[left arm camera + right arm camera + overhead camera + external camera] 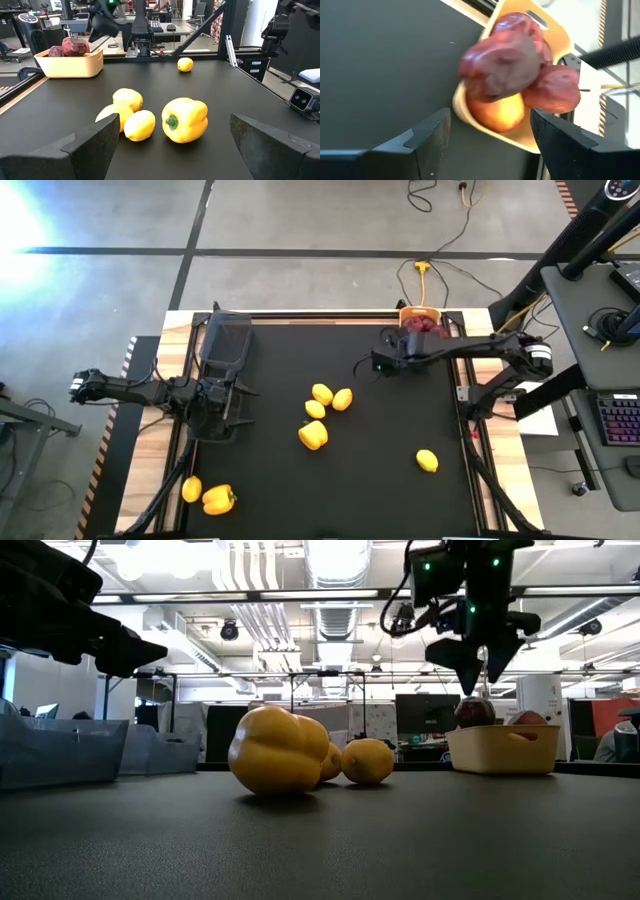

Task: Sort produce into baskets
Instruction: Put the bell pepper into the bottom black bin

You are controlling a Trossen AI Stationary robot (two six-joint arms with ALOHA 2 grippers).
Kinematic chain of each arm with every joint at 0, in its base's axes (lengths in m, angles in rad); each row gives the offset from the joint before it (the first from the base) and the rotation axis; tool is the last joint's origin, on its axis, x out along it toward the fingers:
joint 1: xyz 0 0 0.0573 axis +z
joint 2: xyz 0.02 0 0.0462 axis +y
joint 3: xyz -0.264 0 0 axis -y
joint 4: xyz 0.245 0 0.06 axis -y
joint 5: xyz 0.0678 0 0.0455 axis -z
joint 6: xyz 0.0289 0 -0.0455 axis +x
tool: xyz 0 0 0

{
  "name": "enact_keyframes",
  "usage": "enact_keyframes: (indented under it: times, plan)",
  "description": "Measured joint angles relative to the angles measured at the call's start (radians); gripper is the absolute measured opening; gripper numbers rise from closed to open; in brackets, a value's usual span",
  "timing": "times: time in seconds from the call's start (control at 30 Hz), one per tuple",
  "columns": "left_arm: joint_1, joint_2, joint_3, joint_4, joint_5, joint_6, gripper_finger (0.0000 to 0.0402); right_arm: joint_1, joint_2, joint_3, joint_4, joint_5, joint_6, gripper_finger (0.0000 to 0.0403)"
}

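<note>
The right gripper [487, 137] hangs open and empty just above the yellow basket [465, 112] at the far right, where the red pepper [500, 65] sits on top of the heap and could roll out onto the table [400, 500].

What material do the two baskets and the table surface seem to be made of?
Yellow-orange basket: probably plastic, with smooth, opaque, matte walls and a moulded rim. Black basket: looks like smooth, see-through smoky plastic; hard to tell. Table surface: a black matte mat, perhaps rubber, showing little glare.
</note>
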Motion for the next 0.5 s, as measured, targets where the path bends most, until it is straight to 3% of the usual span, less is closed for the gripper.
enact_keyframes:
  times: [0.5]
  plan:
    - [0.000,0.000,0.000,0.000,0.000,0.000,0.0359,0.461,0.001,-0.001,0.083,-0.010,0.018,0.0178]
